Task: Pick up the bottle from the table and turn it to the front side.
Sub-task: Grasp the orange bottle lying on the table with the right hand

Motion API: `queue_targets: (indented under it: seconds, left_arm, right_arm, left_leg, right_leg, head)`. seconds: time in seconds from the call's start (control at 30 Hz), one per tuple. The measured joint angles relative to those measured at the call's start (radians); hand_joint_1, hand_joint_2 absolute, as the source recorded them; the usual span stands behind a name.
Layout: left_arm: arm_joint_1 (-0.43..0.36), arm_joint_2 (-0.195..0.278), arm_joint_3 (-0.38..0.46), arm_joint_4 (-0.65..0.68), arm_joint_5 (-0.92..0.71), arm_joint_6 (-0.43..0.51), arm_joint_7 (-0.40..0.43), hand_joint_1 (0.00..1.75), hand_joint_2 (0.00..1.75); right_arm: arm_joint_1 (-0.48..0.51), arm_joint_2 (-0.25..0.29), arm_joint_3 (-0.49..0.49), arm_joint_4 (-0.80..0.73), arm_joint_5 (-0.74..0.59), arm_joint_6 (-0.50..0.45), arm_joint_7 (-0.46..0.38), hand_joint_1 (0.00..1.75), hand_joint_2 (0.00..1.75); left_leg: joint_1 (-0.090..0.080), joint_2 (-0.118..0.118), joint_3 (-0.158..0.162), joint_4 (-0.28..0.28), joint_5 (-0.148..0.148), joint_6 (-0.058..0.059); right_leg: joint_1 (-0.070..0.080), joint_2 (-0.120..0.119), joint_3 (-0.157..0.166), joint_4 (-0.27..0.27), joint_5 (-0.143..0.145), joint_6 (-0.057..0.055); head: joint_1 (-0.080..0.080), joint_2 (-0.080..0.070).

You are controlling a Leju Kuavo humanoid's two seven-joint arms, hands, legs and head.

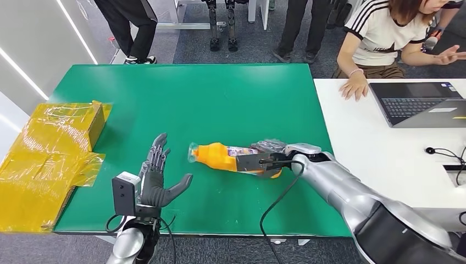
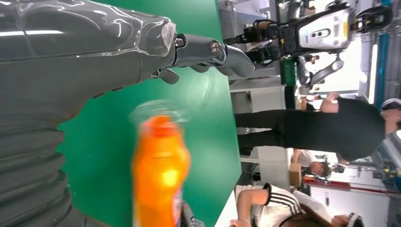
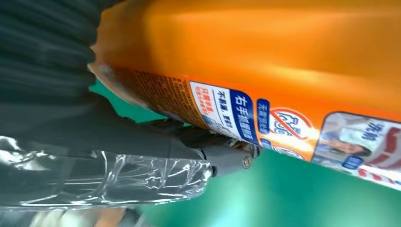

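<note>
Right hand grips the orange plastic bottle lying sideways over the green table.
Left hand hovers nearby, fingers spread, holding nothing.

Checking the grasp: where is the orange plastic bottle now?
In the head view the orange plastic bottle lies sideways mid-table on the green table, gripped by the right hand, right of the left hand.

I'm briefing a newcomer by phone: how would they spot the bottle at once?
Find the green table. Near its middle, right of centre, the bottle lies on its side in the right hand, clear cap toward the open left hand. It is the only bright orange thing there; the wrapped box is yellow.
</note>
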Motion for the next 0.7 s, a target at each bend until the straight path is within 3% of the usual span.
queue_targets:
  seconds: [0.17,0.37,0.53,0.7]
  left_arm:
    - [0.03,0.011,0.032,-0.026,0.012,0.0,-0.027,0.0,1.75]
    - [0.065,0.017,0.079,-0.062,-0.002,-0.003,-0.041,0.0,1.75]
    - [0.088,0.02,0.112,-0.081,-0.02,-0.021,-0.041,0.0,1.75]
    - [0.085,0.028,0.121,-0.084,-0.033,-0.063,-0.04,0.0,1.75]
  right_arm:
    - [0.159,-0.052,-0.188,-0.158,-0.075,-0.115,-0.095,1.75,1.75]
    - [0.494,-0.078,-0.49,-0.494,-0.087,-0.263,-0.172,1.75,1.75]
    - [0.71,-0.062,-0.684,-0.733,-0.041,-0.274,-0.18,1.75,1.75]
    - [0.792,-0.018,-0.793,-0.843,-0.006,-0.264,-0.205,1.75,1.75]
  left_leg:
    - [0.0,-0.003,-0.001,0.0,0.0,0.0]
    - [0.0,-0.006,-0.003,-0.001,-0.002,0.002]
    - [0.0,-0.007,-0.004,-0.001,-0.003,0.002]
    - [0.0,-0.005,-0.004,-0.001,-0.003,0.002]
  right_leg:
    - [0.0,-0.003,0.0,-0.001,-0.001,0.001]
    - [0.0,-0.006,0.0,-0.002,-0.003,0.002]
    - [0.0,-0.006,-0.001,-0.002,-0.004,0.002]
    - [0.0,-0.005,-0.001,-0.002,-0.003,0.002]
  head:
    - [0.0,0.0]
    - [0.0,0.0]
    - [0.0,0.0]
    - [0.0,0.0]
